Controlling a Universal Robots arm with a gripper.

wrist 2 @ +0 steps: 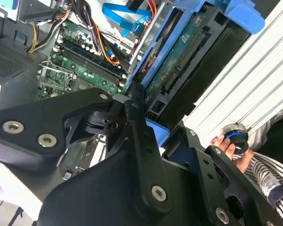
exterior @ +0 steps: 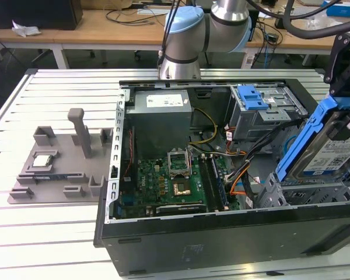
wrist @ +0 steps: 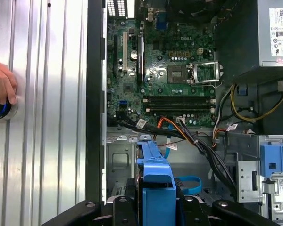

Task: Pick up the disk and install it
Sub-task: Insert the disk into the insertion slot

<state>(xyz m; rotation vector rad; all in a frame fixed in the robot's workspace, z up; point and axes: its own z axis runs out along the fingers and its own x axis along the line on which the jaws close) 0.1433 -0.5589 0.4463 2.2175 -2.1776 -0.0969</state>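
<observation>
The disk (exterior: 325,150) has smooth blue plastic rails on silver metal; the table (exterior: 46,227) is ribbed matt metal.

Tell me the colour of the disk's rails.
Blue rails on the disk, best in the exterior view.

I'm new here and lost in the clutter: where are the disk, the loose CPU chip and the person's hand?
the disk (exterior: 338,154), exterior view, on its white-and-blue label.
the CPU chip (exterior: 42,161), exterior view, centre of its silver top.
the hand (wrist: 1,82), first wrist view, on the fingers.
</observation>
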